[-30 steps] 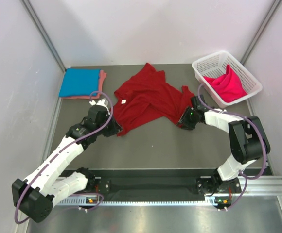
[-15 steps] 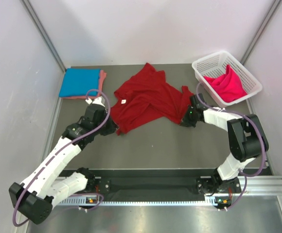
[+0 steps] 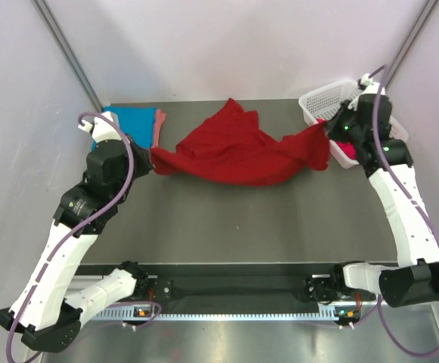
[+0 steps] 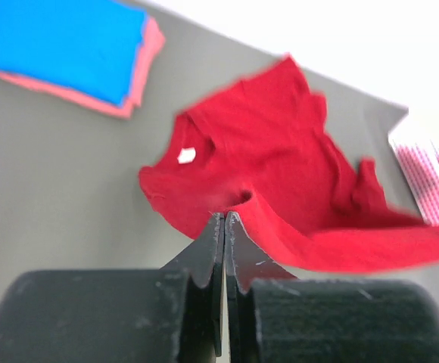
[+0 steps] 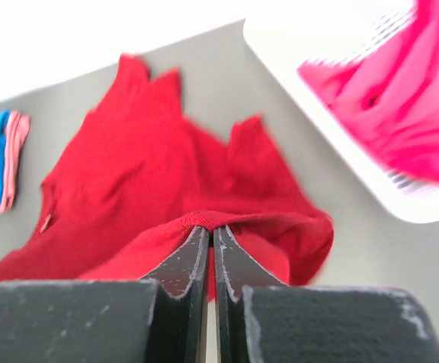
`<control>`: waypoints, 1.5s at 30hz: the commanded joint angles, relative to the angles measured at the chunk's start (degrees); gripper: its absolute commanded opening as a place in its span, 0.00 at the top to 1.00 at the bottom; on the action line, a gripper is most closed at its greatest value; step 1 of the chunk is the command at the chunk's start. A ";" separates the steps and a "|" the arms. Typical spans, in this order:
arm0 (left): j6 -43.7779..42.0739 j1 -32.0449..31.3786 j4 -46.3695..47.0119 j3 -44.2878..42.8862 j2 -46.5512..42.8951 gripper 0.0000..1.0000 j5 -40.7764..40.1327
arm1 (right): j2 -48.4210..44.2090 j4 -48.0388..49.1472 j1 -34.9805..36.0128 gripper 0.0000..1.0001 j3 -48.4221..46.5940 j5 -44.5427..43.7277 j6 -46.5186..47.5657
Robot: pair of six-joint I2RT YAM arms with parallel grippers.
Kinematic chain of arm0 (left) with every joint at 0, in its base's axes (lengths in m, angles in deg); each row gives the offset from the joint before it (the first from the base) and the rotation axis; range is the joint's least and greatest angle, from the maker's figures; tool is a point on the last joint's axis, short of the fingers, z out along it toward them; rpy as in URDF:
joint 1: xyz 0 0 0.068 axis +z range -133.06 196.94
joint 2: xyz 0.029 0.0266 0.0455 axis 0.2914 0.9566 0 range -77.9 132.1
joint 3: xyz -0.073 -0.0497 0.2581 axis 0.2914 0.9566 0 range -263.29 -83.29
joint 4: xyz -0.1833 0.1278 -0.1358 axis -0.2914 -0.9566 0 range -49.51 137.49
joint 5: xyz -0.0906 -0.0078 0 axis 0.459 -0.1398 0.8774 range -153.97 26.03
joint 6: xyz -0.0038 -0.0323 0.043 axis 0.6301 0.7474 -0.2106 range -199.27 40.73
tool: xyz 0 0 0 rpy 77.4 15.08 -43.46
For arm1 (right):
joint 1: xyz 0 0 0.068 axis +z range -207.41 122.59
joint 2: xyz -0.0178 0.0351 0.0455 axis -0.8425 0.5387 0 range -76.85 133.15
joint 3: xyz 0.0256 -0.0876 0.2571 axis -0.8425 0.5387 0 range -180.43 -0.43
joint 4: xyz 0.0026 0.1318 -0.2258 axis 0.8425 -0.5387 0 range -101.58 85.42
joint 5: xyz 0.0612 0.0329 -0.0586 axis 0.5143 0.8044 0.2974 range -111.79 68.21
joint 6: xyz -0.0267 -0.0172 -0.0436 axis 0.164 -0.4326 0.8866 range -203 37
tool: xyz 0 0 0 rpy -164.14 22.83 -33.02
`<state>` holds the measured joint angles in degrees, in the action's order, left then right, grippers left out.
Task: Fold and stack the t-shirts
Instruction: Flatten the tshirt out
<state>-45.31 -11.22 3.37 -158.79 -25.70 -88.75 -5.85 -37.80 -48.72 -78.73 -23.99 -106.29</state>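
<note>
White basket [image 3: 316, 106] just beside right gripper [image 3: 327, 132]

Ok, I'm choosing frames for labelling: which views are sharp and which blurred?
Top external: evenly lit, dark red t-shirt crisp. Left wrist: left gripper sharp, the shirt beyond it soft. Right wrist: right gripper sharp, basket and hot pink t-shirt smeared.

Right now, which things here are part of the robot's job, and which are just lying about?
Part of the job:
dark red t-shirt, stretched between the left gripper and right gripper
blue t-shirt, folded on the salmon pink t-shirt
hot pink t-shirt

Just lying about:
white basket holding the hot pink t-shirt
table
</note>
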 commanded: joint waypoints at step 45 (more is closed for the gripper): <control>0.50 0.30 0.96 19.52 -4.57 1.00 12.99 | 27.33 -12.92 10.47 0.83 5.63 19.79 3.51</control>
<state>-45.84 -11.18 -0.06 -139.47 -30.88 -79.22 19.96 -52.57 -38.82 -66.34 -2.83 -104.95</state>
